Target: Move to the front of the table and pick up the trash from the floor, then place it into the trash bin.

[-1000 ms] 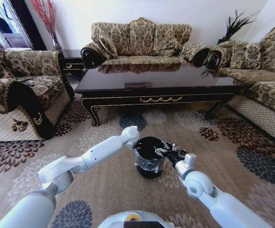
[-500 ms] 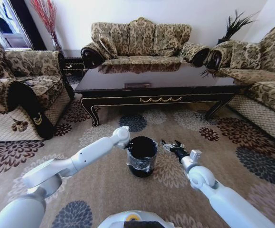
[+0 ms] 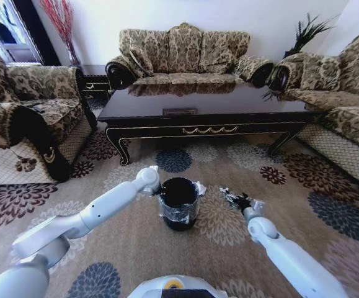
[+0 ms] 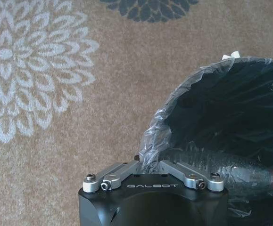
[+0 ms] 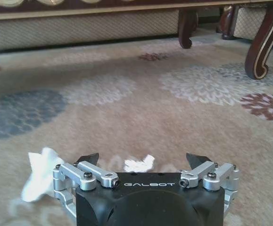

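Note:
The black trash bin (image 3: 179,205), lined with clear plastic, stands on the flower-patterned floor (image 3: 136,242) in front of the dark table (image 3: 204,102). My left gripper (image 3: 157,185) is shut on the bin's left rim (image 4: 150,155). A clear bottle with a red cap (image 4: 249,172) lies inside the bin. To the right of the bin, my right gripper (image 3: 234,198) hovers low over the carpet, open (image 5: 143,160) and holding nothing. White paper trash lies by it: one wad (image 5: 38,175) beside a finger, another (image 5: 138,164) just ahead. A white scrap (image 3: 199,187) sits at the bin's right.
Patterned sofas (image 3: 185,53) surround the table on three sides, with an armchair (image 3: 24,118) at the left. The table's carved legs (image 5: 261,42) stand ahead of the right gripper. Open carpet lies around the bin and to the right.
The right gripper has drawn back from over the bin's rim to its right side. The left arm has shifted the bin a little to the left.

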Available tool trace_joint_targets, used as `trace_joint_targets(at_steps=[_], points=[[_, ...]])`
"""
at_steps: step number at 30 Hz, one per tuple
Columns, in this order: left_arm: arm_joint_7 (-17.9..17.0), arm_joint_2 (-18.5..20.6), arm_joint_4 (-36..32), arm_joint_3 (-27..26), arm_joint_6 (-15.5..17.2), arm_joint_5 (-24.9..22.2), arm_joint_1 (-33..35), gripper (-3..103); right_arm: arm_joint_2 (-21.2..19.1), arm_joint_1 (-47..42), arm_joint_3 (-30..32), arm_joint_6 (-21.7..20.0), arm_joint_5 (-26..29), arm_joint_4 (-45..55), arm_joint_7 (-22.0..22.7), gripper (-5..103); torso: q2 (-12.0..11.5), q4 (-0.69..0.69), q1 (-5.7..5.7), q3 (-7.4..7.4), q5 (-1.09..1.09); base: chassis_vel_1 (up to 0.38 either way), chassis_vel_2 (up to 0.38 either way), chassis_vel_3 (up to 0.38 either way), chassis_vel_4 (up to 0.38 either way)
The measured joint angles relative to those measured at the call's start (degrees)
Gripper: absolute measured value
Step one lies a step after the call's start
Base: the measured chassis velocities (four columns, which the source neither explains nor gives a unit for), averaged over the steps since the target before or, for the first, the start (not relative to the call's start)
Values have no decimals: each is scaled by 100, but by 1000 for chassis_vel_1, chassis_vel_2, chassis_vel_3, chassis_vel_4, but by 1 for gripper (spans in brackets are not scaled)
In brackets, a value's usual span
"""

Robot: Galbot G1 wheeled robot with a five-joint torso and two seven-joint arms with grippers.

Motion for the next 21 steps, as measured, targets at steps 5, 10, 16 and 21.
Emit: trace_joint_targets(at_steps=[5, 10, 16, 21], points=[[-14, 87, -98, -41, 0, -7, 74, 0, 152, 349, -336, 284, -263, -976, -204, 100, 0, 0, 0, 0, 0, 0, 0, 0, 0], [-19, 124, -121, -138, 0, 19, 247, 0, 260, 570, -590, 499, -552, -1774, -396, 100, 0, -1, 0, 0, 0, 0, 0, 0, 0], [-29, 156, -133, -153, 0, 63, 342, 0, 402, 836, -800, 550, -632, -2199, -435, 100, 0, 1, 0, 0, 0, 0, 0, 0, 0], [-29, 188, -169, -121, 0, 46, 330, 0, 557, 1160, -1017, 646, -821, -2539, -491, 100, 0, 0, 0, 0, 0, 0, 0, 0, 0]])
